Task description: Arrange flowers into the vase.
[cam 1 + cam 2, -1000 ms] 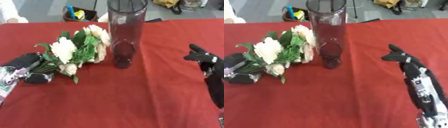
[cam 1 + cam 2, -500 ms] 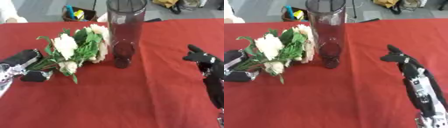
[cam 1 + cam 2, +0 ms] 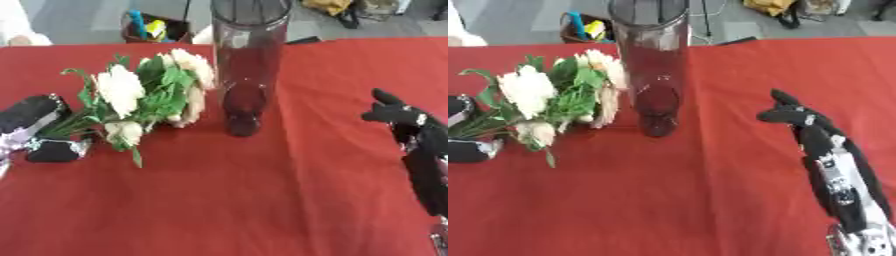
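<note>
While flowerless, vase (image 3: 246,70) beside bouquet (image 3: 144,100)

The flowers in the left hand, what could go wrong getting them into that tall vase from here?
1. The vase is tall and narrow with nothing bracing it; the right hand hangs apart from it, so a nudge from the blooms might tip it.
2. The flowers spread wide, perhaps wider than the vase mouth, so the blooms could catch on the rim.
3. The left hand holds only the stem ends, so the bunch may sag or slip as it is lifted.
</note>
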Robot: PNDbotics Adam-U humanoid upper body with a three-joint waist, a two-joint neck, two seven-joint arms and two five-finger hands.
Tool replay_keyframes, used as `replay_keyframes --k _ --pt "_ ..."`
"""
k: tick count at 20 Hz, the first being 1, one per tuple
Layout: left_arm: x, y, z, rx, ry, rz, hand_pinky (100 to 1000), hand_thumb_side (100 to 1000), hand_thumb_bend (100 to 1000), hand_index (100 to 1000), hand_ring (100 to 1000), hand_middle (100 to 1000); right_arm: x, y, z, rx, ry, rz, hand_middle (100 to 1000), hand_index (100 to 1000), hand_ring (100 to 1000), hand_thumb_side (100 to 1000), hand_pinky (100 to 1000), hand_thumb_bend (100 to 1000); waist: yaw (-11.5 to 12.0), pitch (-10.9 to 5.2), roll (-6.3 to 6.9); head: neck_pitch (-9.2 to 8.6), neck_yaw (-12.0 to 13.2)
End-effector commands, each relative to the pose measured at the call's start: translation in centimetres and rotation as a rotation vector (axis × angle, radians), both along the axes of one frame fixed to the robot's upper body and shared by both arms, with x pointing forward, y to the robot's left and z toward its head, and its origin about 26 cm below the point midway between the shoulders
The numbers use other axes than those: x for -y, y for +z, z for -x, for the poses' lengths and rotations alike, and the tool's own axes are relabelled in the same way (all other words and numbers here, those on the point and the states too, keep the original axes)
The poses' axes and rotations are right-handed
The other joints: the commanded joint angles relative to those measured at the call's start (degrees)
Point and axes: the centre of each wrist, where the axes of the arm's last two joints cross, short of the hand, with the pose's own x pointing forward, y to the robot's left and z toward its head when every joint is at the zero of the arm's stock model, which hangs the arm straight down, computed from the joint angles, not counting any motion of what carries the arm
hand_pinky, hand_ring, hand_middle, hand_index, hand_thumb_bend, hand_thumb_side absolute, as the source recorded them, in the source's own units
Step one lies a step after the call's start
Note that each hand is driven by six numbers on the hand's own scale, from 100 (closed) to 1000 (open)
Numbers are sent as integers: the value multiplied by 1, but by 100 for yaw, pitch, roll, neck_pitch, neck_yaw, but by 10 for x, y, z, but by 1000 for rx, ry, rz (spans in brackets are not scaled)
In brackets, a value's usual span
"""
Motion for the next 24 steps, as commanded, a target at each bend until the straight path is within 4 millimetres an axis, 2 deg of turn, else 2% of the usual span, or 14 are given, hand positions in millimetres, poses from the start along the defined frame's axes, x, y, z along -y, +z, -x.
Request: replay_keyframes --k 1,8,13,17,24 --pt "-13 18 7 52 40 -31 100 378 100 100 100 100 1 7 2 30 -6 5 681 752 1000 974 1000 100 10 -105 7 -23 -29" --pt "-16 22 10 79 45 27 100 424 100 100 100 100 1 7 2 33 -8 5 681 753 1000 975 1000 100 16 -100 -1 -39 -85" --pt "-3 46 20 191 -37 210 100 500 100 100 100 100 2 6 3 35 -9 0 682 755 1000 975 1000 100 47 -138 -26 -37 -178" --pt "6 65 30 276 -89 331 100 518 100 100 100 100 4 5 3 35 -10 -4 683 756 1000 976 1000 100 89 -204 -53 -27 -226" --pt "10 79 38 321 -88 412 100 530 100 100 100 100 7 3 4 30 -10 -10 685 759 1000 978 1000 100 153 -339 -86 3 -262"
